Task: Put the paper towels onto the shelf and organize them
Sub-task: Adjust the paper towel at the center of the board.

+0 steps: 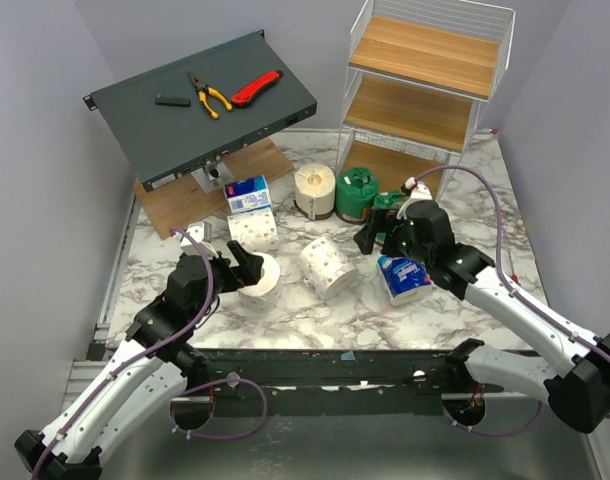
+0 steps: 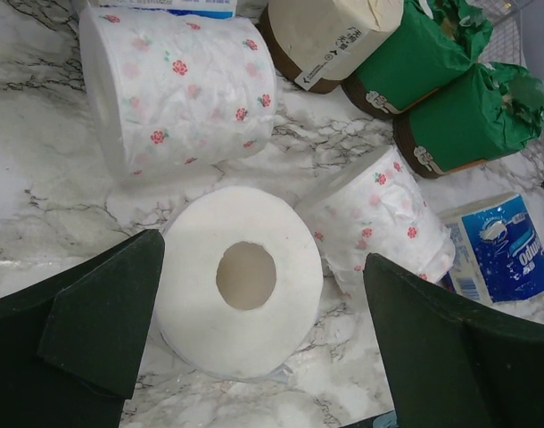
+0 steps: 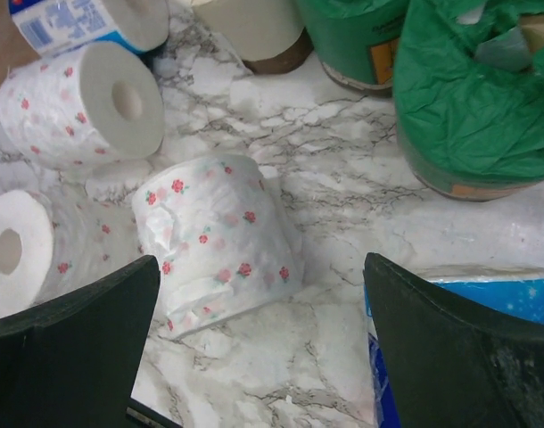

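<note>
Left end effector (image 1: 247,264): fingers apart, flanking an upright printed roll (image 2: 241,303)
Right end effector (image 1: 369,238): fingers apart, over the counter (image 1: 315,315) beside a blue pack (image 1: 403,278)
Paper towels (image 1: 328,265): all on the counter
Shelf (image 1: 425,55): far right, behind green rolls (image 1: 358,193)

white rolls (image 2: 178,89) with pink flower print, cream roll (image 1: 314,188), green-wrapped rolls (image 1: 358,192), blue-and-white packs (image 1: 403,277), white wire shelf (image 1: 425,55) with light wood boards, grey-veined white marble surface (image 1: 365,312), dark grey box (image 1: 185,115)

Partly cut off: blue pack (image 3: 490,299); shelf (image 1: 425,55) top.
</note>
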Controlling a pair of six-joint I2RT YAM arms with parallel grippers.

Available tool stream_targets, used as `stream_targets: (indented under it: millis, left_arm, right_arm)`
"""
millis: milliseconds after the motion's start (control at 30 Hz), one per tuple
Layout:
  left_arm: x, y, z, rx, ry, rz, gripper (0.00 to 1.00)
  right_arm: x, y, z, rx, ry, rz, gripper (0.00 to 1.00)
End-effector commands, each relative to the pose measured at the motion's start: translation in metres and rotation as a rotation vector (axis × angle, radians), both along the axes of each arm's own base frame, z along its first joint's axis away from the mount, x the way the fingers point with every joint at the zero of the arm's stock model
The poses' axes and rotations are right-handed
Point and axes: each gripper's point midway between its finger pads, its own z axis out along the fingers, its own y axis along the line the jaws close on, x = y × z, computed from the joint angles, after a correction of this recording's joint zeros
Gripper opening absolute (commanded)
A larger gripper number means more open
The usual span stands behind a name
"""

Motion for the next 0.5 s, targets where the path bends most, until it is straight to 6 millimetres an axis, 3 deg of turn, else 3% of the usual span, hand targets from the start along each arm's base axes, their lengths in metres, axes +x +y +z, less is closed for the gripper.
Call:
stream_targets:
  millis: [0, 200, 467]
  left_arm:
    - [0.005, 0.001, 0.012, -0.034, -0.051, 0.022, 0.99]
    - [0.004, -0.002, 0.009, -0.049, -0.042, 0.020, 0.99]
    - [0.000, -0.020, 0.016, -0.100, -0.080, -0.085, 0.99]
  right_arm:
    - [-0.006, 0.016, -0.006, -0.075, 0.010, 0.084, 1.00]
    - [-0.022, 0.028, -0.017, 0.024, 0.063, 0.110, 1.00]
    - [-0.040, 0.034, -0.025, 0.245, 0.117, 0.056, 1.00]
